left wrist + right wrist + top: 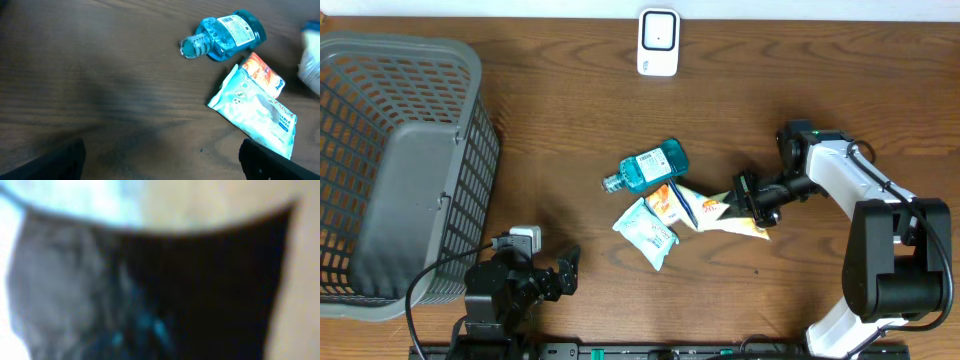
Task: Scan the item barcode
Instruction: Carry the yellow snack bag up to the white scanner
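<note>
Scanner (658,42) sits at the far edge of the surface, well apart from the heap in the middle. My right jaws are closed on the right end of the yellow packet (722,213), which lies just beside the blue bottle (648,167). My left jaws stand wide open near the basket (470,60), holding nothing.

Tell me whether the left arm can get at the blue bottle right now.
Probably yes: the left gripper is open, only bare table lies between it and the blue bottle, though a pale packet lies close beside the bottle.
</note>
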Action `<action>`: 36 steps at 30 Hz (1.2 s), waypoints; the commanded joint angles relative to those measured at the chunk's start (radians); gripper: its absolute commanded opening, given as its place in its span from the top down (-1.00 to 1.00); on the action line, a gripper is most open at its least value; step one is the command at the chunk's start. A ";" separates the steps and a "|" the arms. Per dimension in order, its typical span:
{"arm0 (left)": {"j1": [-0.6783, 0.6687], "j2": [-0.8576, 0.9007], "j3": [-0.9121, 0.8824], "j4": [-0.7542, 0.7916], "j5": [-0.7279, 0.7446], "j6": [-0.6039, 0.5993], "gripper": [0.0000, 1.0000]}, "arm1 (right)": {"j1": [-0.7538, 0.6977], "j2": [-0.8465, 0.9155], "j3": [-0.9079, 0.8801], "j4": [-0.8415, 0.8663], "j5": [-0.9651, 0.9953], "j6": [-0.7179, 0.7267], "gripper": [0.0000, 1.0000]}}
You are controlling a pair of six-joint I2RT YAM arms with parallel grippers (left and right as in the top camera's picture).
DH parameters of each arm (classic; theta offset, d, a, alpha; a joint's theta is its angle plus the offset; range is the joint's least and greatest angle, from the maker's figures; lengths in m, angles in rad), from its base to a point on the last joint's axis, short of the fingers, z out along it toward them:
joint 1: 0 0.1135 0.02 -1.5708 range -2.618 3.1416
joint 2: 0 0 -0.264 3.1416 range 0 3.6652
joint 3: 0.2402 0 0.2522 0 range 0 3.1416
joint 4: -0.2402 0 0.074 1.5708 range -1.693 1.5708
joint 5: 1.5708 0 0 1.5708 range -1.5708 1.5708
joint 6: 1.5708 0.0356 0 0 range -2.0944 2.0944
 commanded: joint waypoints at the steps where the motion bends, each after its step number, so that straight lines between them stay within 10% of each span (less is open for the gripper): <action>1: 0.003 -0.002 -0.009 -0.015 -0.006 -0.005 -0.96 | -0.008 0.006 0.001 -0.063 -0.218 -0.068 0.97; 14: 0.003 -0.002 -0.009 -0.015 -0.006 -0.005 -0.95 | -0.008 0.006 0.001 -0.155 -0.321 -0.092 0.97; 20: 0.003 -0.002 -0.009 -0.015 -0.006 -0.005 -0.96 | -0.009 0.006 0.001 -0.111 -0.342 -0.452 0.97; 36: 0.003 -0.002 -0.009 -0.015 -0.006 -0.005 -0.95 | 0.023 0.003 0.002 0.753 -0.042 -0.132 0.97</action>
